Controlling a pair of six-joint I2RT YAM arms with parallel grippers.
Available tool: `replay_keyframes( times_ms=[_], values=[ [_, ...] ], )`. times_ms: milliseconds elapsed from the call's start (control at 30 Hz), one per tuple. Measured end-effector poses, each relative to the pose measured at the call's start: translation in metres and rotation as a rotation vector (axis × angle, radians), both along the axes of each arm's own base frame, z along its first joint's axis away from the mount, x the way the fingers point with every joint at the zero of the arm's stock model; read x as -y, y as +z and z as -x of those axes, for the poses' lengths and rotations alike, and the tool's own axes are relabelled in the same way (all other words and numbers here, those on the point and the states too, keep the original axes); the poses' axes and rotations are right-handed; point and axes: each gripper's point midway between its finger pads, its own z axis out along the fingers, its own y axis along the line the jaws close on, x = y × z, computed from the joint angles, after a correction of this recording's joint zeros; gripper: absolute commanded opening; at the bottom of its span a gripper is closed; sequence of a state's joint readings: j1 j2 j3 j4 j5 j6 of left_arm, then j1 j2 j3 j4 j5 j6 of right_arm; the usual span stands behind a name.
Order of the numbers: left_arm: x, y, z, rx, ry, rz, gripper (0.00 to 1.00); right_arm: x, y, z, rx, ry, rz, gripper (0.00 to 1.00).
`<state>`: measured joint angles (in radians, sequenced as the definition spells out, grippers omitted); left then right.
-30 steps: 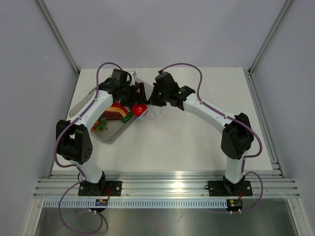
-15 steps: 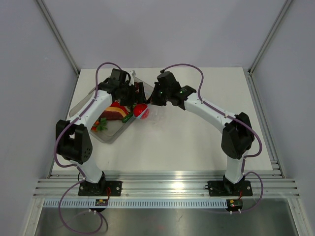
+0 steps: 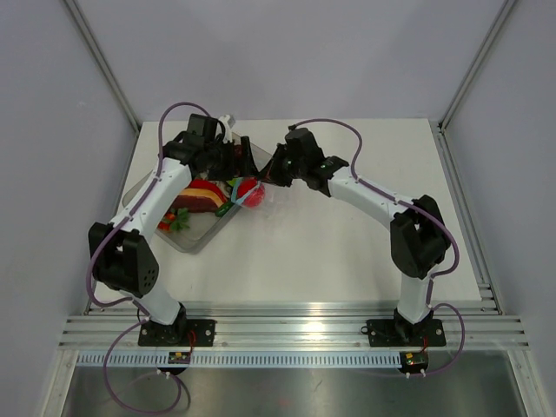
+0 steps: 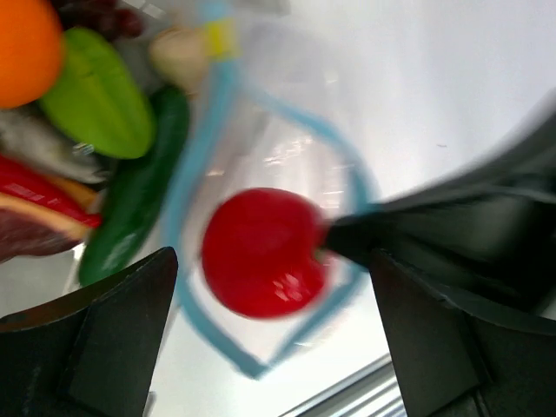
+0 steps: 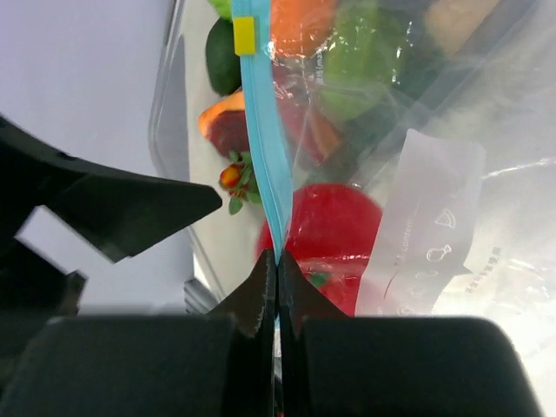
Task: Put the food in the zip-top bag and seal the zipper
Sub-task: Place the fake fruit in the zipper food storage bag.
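A red round food piece (image 4: 263,252) lies inside the transparent zip-top bag (image 5: 434,200), whose light-blue zipper (image 4: 187,191) forms an open loop around it. My right gripper (image 5: 277,259) is shut on the zipper strip (image 5: 261,130) partway along one side of the mouth. My left gripper (image 4: 274,347) is open just above the mouth, its fingers (image 4: 95,347) wide apart with nothing between them. In the top view the red piece (image 3: 249,193) sits between the left gripper (image 3: 239,169) and the right gripper (image 3: 271,176).
A clear rigid tub (image 3: 139,187) stands at the left, holding an orange piece (image 4: 26,48), a light-green piece (image 4: 91,100), a dark-green one (image 4: 130,208) and red ones. A yellow slider tab (image 5: 245,35) sits on the zipper. Grey walls enclose the table.
The left arm has lifted its gripper a little. The right gripper shifted slightly back and right, still holding the zipper. The red piece barely moved.
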<state>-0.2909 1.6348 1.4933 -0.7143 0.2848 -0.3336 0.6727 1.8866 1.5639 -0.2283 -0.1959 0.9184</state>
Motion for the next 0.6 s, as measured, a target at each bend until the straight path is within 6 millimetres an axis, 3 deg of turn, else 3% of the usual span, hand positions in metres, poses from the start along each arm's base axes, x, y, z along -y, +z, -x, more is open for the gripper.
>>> replay_keyframes(
  times_ms=[133, 300, 400, 600],
  values=[
    [0.027, 0.043, 0.008, 0.088, -0.076, 0.104, 0.94, -0.011, -0.006, 0.009, -0.030, 0.042, -0.043, 0.00],
    [0.028, 0.068, 0.007, 0.151, -0.082, 0.150, 0.93, -0.021, -0.002, 0.015, -0.027, 0.083, -0.118, 0.00],
    [0.024, 0.072, 0.007, 0.156, -0.077, 0.159, 0.92, -0.023, -0.004, 0.017, -0.026, 0.100, -0.165, 0.00],
    [-0.010, 0.088, 0.005, 0.194, 0.002, 0.162, 0.90, -0.007, -0.020, 0.019, -0.048, 0.106, -0.259, 0.00]
  ],
)
